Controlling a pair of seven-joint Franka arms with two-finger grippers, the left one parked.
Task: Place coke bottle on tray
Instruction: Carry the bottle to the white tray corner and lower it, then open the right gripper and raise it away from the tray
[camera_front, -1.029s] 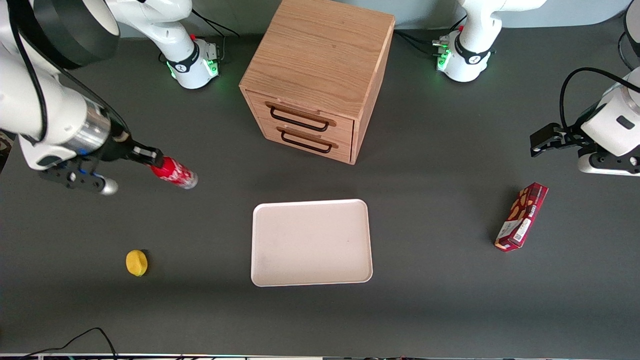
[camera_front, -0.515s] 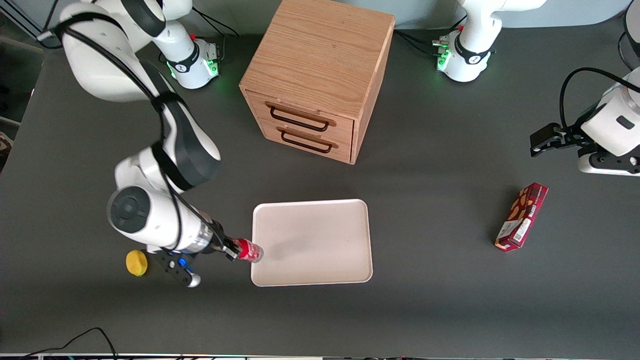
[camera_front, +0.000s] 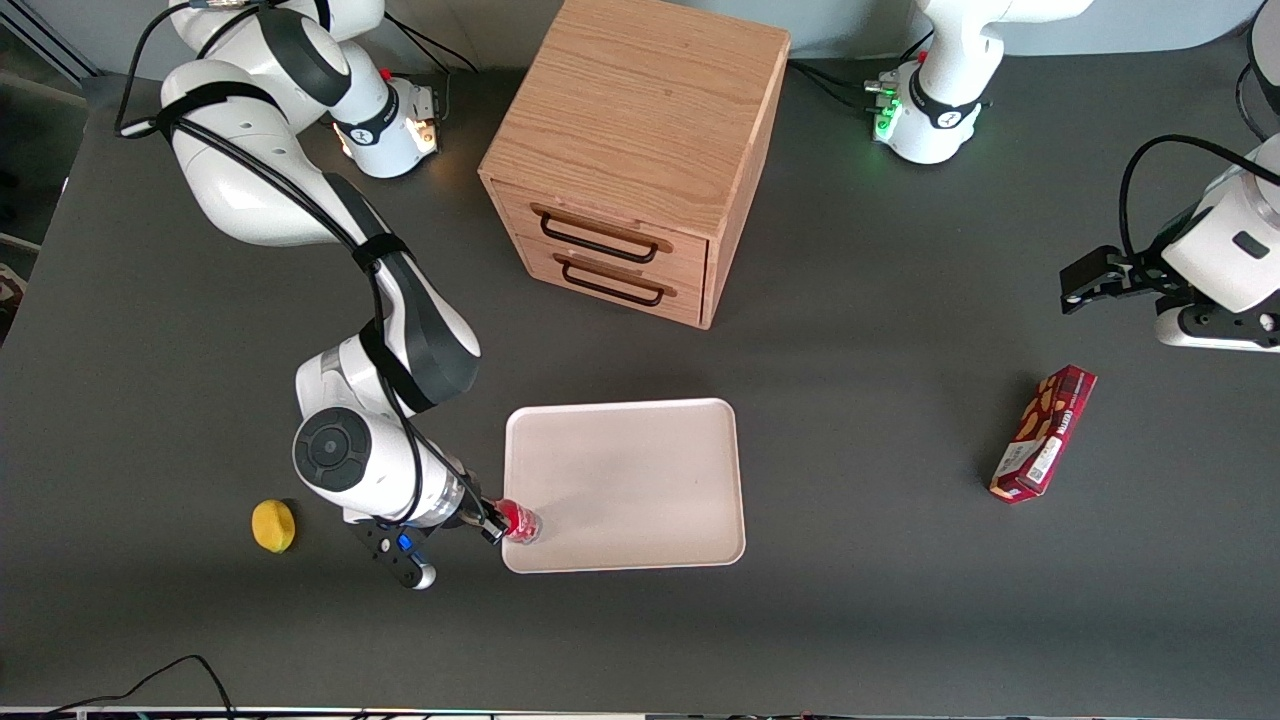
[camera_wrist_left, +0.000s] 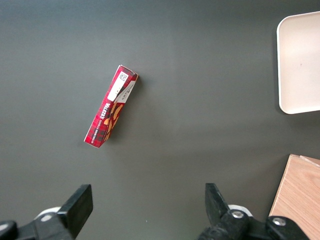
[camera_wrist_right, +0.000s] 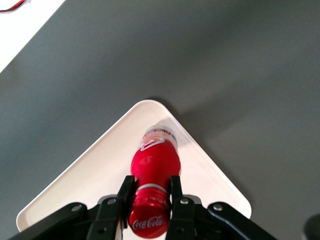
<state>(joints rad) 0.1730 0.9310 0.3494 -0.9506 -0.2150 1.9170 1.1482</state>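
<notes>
Placement step: gripper (camera_wrist_right: 148, 196) clamped on coke bottle (camera_wrist_right: 151, 192) at the neck, base over the tray (camera_front: 640, 440) corner nearest the front camera, toward the working arm's end. Next, probably: lower until seated, then release. Farther off, drawer cabinet (camera_front: 630, 150), untouched.

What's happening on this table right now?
The right arm's gripper is shut on the coke bottle near its cap and holds it over a corner of the tray, the corner nearest the front camera at the working arm's end. Whether the base touches the tray is unclear. A snack box, a yellow object and a wooden cabinet sit untouched.
</notes>
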